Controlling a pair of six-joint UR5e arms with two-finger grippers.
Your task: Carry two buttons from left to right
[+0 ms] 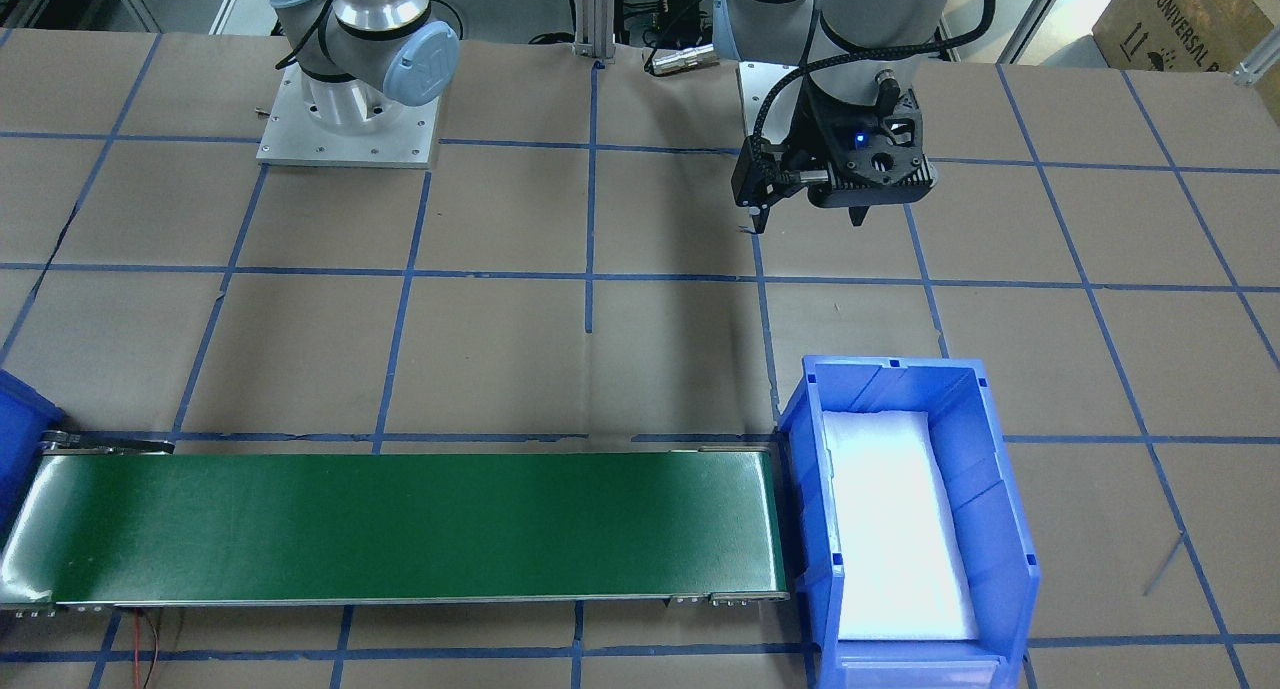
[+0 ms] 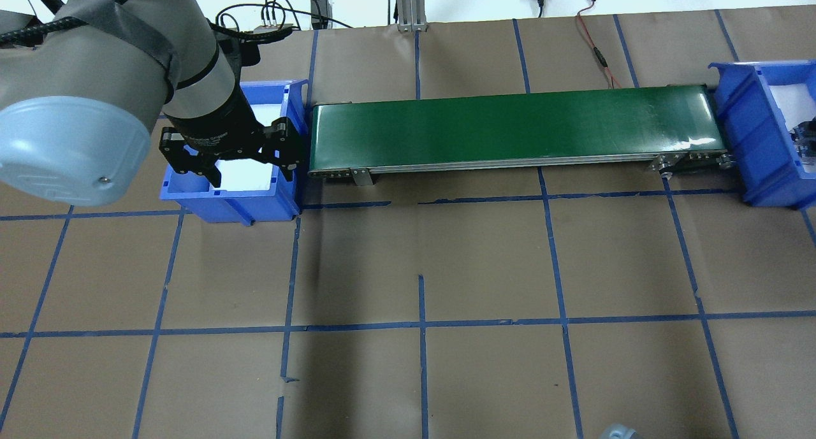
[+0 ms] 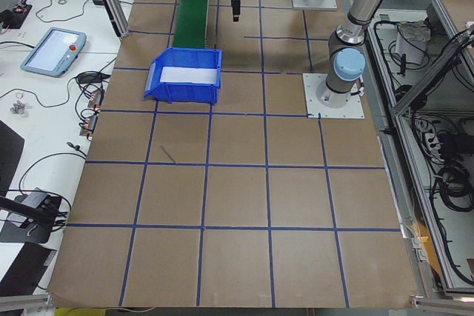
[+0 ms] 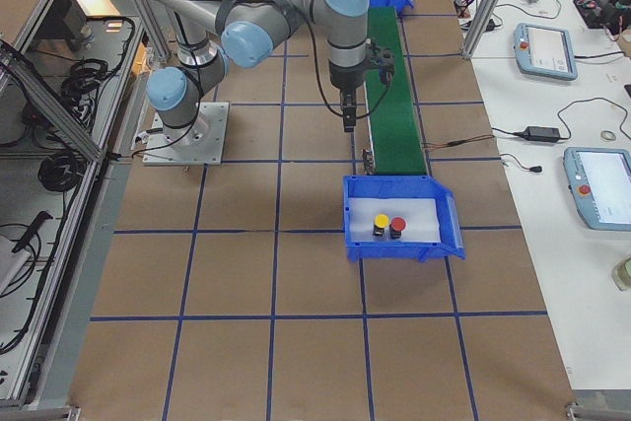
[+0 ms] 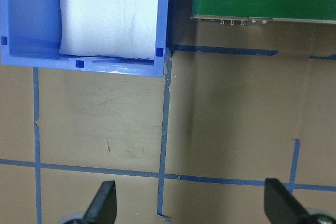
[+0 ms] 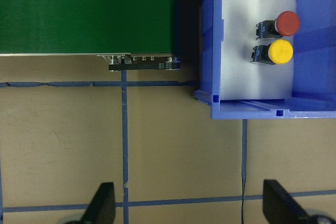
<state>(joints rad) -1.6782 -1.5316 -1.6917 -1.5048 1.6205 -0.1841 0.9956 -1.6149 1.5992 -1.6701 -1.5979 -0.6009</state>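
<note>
The red button (image 6: 287,23) and the yellow button (image 6: 280,51) lie side by side on white foam in the blue right bin (image 6: 247,106). They also show in the exterior right view, yellow (image 4: 382,221) and red (image 4: 397,224). My right gripper (image 6: 190,207) is open and empty, hovering over the table on the robot's side of that bin, beside the conveyor's end (image 4: 347,125). My left gripper (image 5: 190,207) is open and empty, hovering on the robot's side of the blue left bin (image 5: 105,67), which holds only white foam (image 1: 850,204).
A green conveyor belt (image 2: 510,130) runs between the left bin (image 2: 226,200) and the right bin (image 2: 743,127). The brown table carries a blue tape grid. Both arm bases (image 1: 350,119) stand at the table's robot side.
</note>
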